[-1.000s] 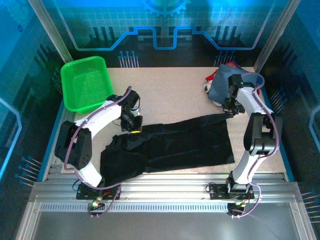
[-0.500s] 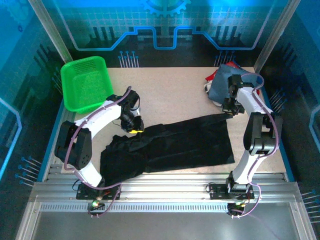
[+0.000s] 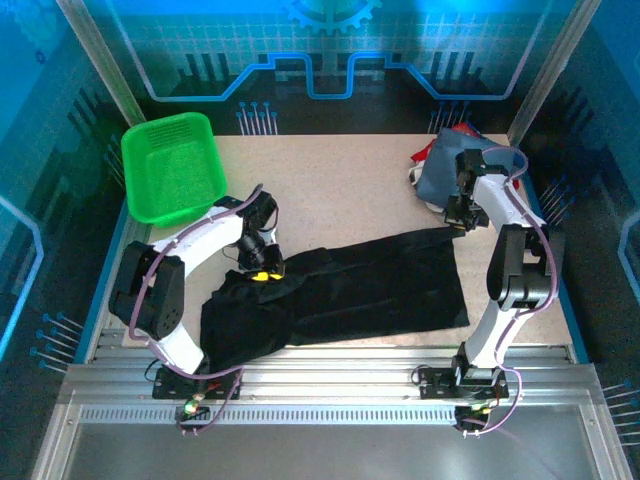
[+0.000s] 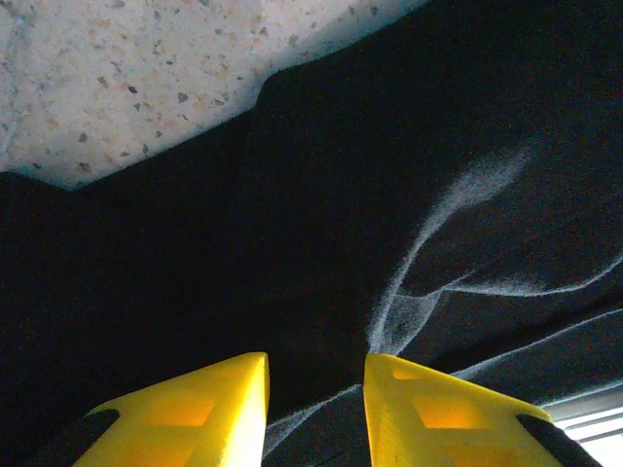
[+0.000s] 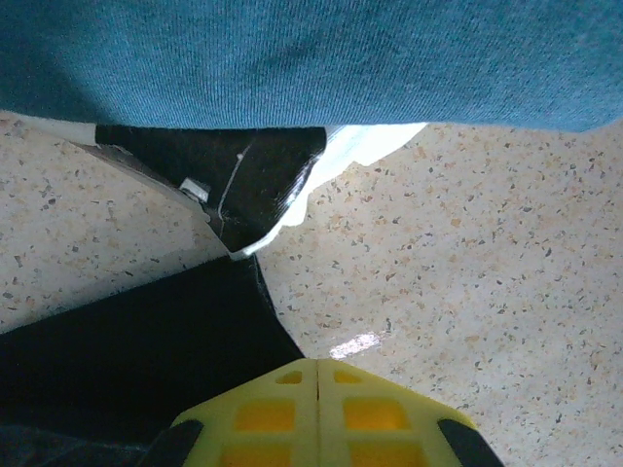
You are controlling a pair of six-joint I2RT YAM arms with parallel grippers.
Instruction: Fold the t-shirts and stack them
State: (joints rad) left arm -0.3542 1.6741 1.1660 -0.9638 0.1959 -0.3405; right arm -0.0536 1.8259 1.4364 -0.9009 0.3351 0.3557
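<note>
A large black t-shirt point(image 3: 360, 285) lies spread across the middle of the table. My left gripper point(image 3: 263, 273) hangs low over its upper left part. In the left wrist view its yellow fingers point(image 4: 428, 409) stand apart over creased black cloth point(image 4: 341, 195), with nothing pinched between them. My right gripper point(image 3: 458, 222) is at the shirt's far right corner. Its fingers point(image 5: 389, 409) are pressed together and the black hem point(image 5: 127, 350) runs in under the tip. Just behind lies a pile of t-shirts: slate-blue point(image 3: 445, 170) point(image 5: 311, 58) on top, red point(image 3: 462, 130) behind, white point(image 5: 365, 144) beneath.
A green mesh basket point(image 3: 170, 165) stands at the back left. Bare speckled table point(image 3: 340, 190) lies between the basket and the pile. The ribbed metal rail point(image 3: 330, 375) with both arm bases runs along the near edge, and frame posts rise at the back corners.
My left gripper has opened, let go of the black t-shirt and shifted slightly toward the near edge; the cloth there has settled. The right arm has not moved.
</note>
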